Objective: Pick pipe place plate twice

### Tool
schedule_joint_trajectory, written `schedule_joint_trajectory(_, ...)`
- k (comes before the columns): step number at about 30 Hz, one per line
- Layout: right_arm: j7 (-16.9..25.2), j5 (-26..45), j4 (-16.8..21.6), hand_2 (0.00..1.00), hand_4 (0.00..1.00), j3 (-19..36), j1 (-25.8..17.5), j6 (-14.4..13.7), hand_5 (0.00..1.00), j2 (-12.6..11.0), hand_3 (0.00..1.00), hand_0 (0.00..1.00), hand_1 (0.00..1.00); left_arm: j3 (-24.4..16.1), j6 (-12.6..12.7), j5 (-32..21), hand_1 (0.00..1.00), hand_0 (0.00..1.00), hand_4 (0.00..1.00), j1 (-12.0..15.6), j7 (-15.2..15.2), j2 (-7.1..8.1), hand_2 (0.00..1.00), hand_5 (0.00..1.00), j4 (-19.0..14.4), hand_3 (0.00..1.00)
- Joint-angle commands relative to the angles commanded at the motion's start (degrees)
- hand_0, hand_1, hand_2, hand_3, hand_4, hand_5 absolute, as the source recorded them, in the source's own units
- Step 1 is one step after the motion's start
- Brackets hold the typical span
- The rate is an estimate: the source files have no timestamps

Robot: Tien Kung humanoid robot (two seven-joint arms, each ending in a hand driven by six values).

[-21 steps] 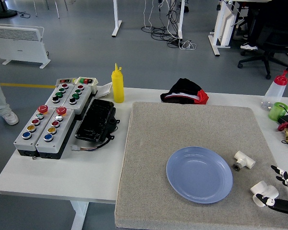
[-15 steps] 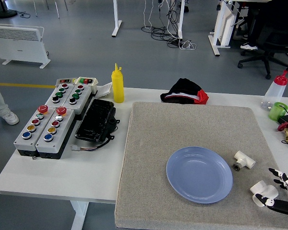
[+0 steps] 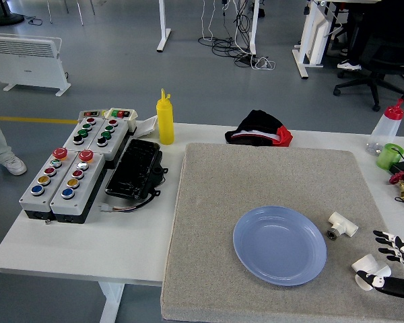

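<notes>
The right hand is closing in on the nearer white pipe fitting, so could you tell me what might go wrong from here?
The right hand, fingers spread, sits at the near right corner of the grey mat; a glancing touch could push the near pipe fitting off that edge. The second fitting lies close by, so a wide approach might knock it. The blue plate is light-looking and could slide if a fitting is dropped onto its rim.

Grey floor (image 3: 121, 74), white heater (image 3: 28, 60)
</notes>
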Motion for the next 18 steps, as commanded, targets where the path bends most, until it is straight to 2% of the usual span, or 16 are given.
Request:
schedule_joint_trajectory(10,-1.2,-1.2,-0.9,0.883,0.899,-0.9,-0.1,0.8,0.401,0.2,0.884,0.841,0.823,-0.1,0.1,0.3,0.617,0.612,0.549,0.0,0.2,-0.01,0.722,0.998,0.0,0.744)
schedule_joint_trajectory(11,-1.4,-1.4,-1.0,0.883,0.899,-1.0,-0.1,0.6,0.401,0.2,0.884,0.841,0.823,-0.1,0.1,0.3,0.617,0.612,0.549,0.1,0.2,-0.01,0.722,0.998,-0.1,0.744)
schedule_joint_trajectory(12,-1.5,-1.4,-1.1,0.833,0.869,-1.2,0.0,0.5,0.362,0.3,0.858,0.748,0.768,-0.1,0.1,0.3,0.617,0.612,0.549,0.1,0.2,-0.01,0.723,0.998,-0.1,0.745)
schedule_joint_trajectory(17,-1.9,-1.6,-1.7,0.833,0.869,-1.9,0.2,-1.8,0.362,0.7,0.858,0.748,0.768,0.0,0.0,0.3,0.617,0.612,0.549,0.2,0.2,-0.01,0.723,0.998,0.0,0.745)
schedule_joint_trajectory(18,-2.0,-1.4,-1.7,0.655,0.752,-2.0,0.3,-2.2,0.225,0.7,0.749,0.561,0.639,0.0,0.0,0.2,0.617,0.612,0.548,0.2,0.2,0.0,0.721,0.998,0.0,0.744)
